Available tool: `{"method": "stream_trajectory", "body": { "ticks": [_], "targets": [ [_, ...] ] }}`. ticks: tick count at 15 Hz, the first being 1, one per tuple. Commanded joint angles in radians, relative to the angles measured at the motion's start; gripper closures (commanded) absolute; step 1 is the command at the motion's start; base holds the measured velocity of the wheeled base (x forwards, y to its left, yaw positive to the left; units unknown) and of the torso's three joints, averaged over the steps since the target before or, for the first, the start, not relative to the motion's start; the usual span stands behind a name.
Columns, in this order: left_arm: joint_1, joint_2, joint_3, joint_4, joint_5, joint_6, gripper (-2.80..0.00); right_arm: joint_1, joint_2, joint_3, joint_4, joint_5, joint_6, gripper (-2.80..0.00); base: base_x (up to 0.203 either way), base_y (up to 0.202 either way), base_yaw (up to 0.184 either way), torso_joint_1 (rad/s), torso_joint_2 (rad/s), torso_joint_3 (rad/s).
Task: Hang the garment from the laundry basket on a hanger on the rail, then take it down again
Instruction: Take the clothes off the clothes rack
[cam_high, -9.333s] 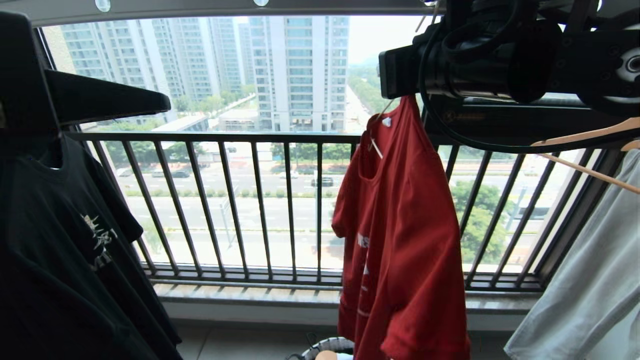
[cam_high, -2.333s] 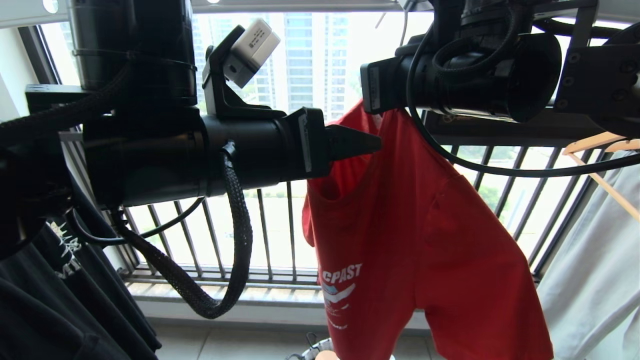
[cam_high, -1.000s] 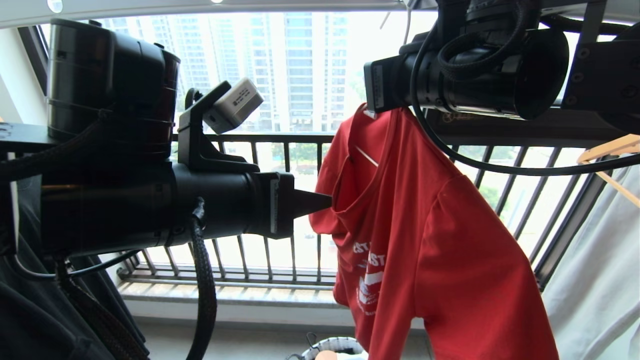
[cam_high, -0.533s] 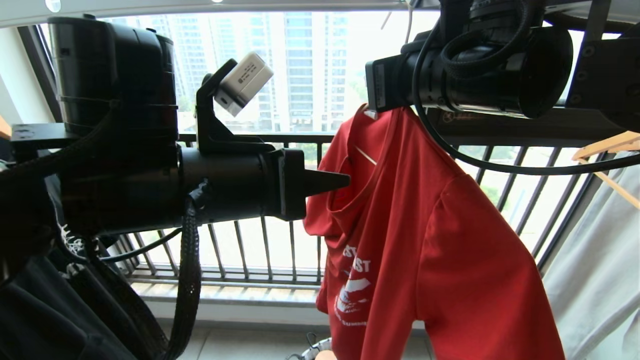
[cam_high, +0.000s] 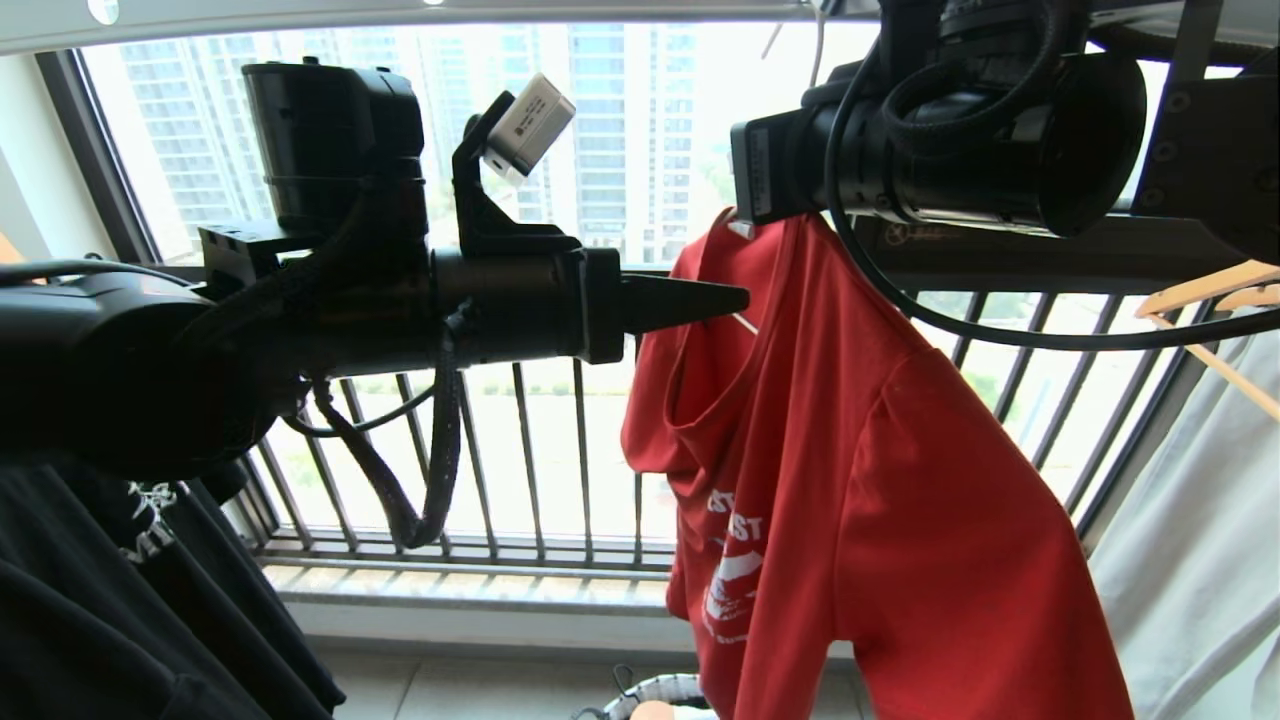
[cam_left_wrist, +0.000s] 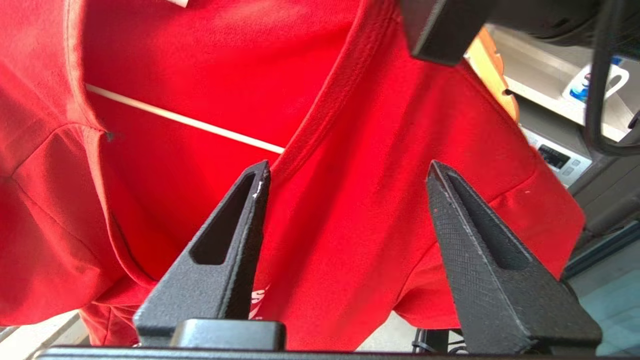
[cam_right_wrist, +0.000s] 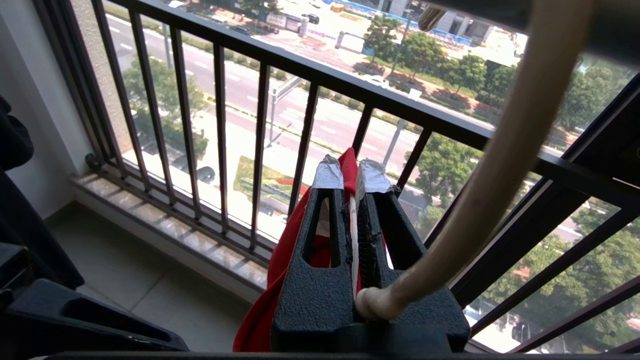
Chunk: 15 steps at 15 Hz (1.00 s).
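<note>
black railing (cam_high: 560, 470) – dark shirt (cam_high: 120, 600) (printed); towers (cam_high: 600, 130)

Open gap between left hand (cam_high: 735, 297) and black railing (cam_high: 520, 460). Red shirt (cam_high: 850, 480) blocks right side; right hand (cam_right_wrist: 350, 172) crowds above; dark shirt (cam_high: 110, 600) fills lower left.

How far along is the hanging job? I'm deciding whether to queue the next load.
Done: the garment is out of the laundry basket and draped on the hanger, its wire showing inside the neck. In hand: the right gripper is shut on the hanger and fabric; the left gripper is open at the collar. Left: hooking it up on the rail; whether the hook sits on the rail is unclear.
</note>
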Motion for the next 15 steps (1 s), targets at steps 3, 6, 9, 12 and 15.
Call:
{"method": "stream_trajectory", "body": {
  "ticks": [3, 6, 9, 12, 15],
  "targets": [
    [0.024, 0.118, -0.067, -0.010, -0.063, 0.000, -2.80, 0.000, 0.001, 0.000, -0.001, -0.001, -0.002, 0.00, 0.000, 0.000, 0.000, 0.000, 0.00, 0.000],
    [0.024, 0.157, -0.083, -0.080, -0.104, -0.011, -2.80, 0.000, 0.002, 0.000, -0.001, -0.001, -0.002, 0.00, 0.000, 0.000, 0.000, 0.000, 0.00, 0.000],
    [0.024, 0.165, -0.085, -0.115, -0.108, -0.031, -2.80, 0.000, 0.003, -0.003, -0.001, 0.001, -0.002, 0.00, 0.000, 0.000, 0.000, 0.000, 0.00, 0.000],
    [0.019, 0.168, -0.085, -0.116, -0.108, -0.030, -2.80, 0.000, 0.005, -0.006, -0.001, 0.001, -0.003, 0.00, 0.000, 0.000, 0.000, 0.000, 0.00, 0.000],
    [0.007, 0.179, -0.085, -0.128, -0.108, -0.031, -2.80, 0.000, 0.004, -0.005, -0.001, 0.001, -0.003, 0.00, 0.000, 0.000, 0.000, 0.000, 0.00, 0.000]
  ]
}}
